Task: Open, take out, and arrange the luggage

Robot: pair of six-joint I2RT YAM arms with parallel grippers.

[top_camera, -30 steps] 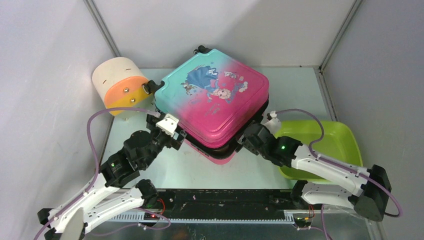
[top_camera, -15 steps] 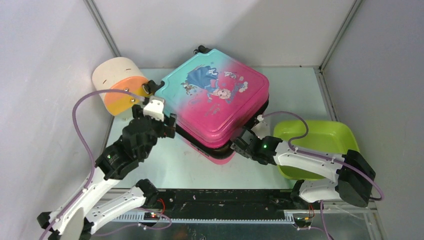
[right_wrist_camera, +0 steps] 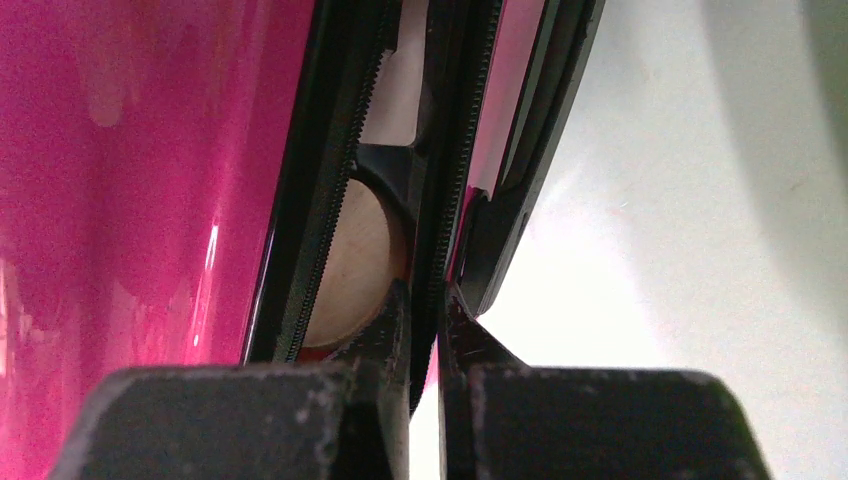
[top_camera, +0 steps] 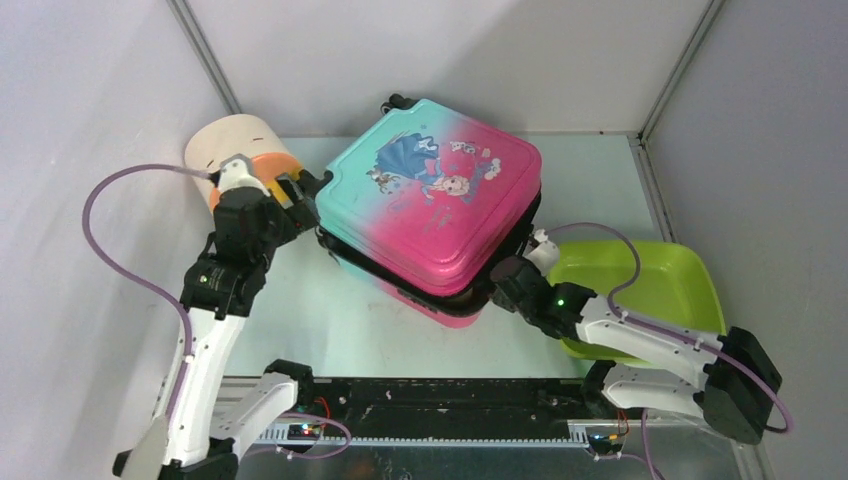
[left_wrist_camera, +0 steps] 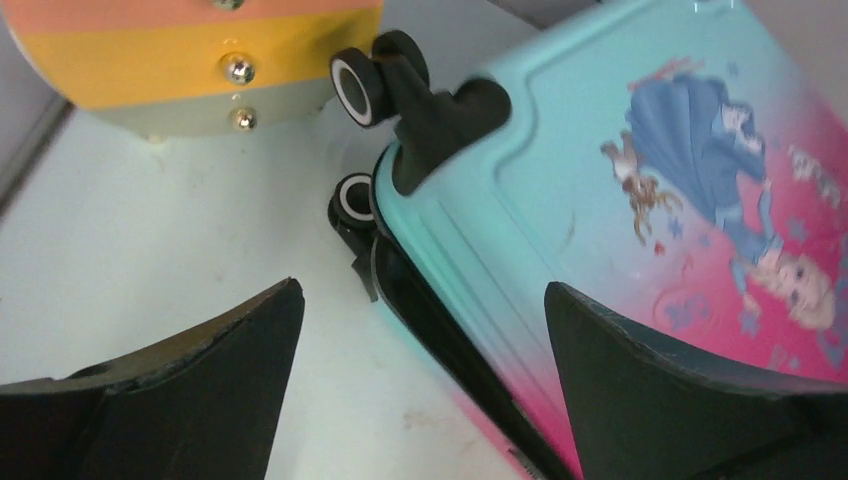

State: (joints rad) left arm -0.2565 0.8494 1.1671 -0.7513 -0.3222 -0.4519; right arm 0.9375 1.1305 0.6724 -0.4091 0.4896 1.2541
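The luggage (top_camera: 430,205) is a pink-to-teal hard-shell case with a princess print, lying flat in the middle of the table with its lid slightly ajar. My right gripper (top_camera: 490,285) is at its near right corner. In the right wrist view the right gripper (right_wrist_camera: 428,295) is shut on the black zipper rim of the pink lower shell (right_wrist_camera: 500,130). A pale rounded thing (right_wrist_camera: 355,260) shows through the gap. My left gripper (top_camera: 290,195) is open at the wheeled left corner. The left gripper (left_wrist_camera: 420,290) straddles the seam of the luggage (left_wrist_camera: 620,200) without touching it.
A cream-and-orange cylinder (top_camera: 225,150) lies at the back left, close behind the luggage's black wheels (left_wrist_camera: 365,85). A lime-green tub (top_camera: 660,285) sits at the right, beside the right arm. Grey walls close in the table on three sides.
The left arm swung back and left from the luggage's near edge to its wheeled corner, staying open. The right gripper closed on the lower rim. The luggage shifted slightly to the right.
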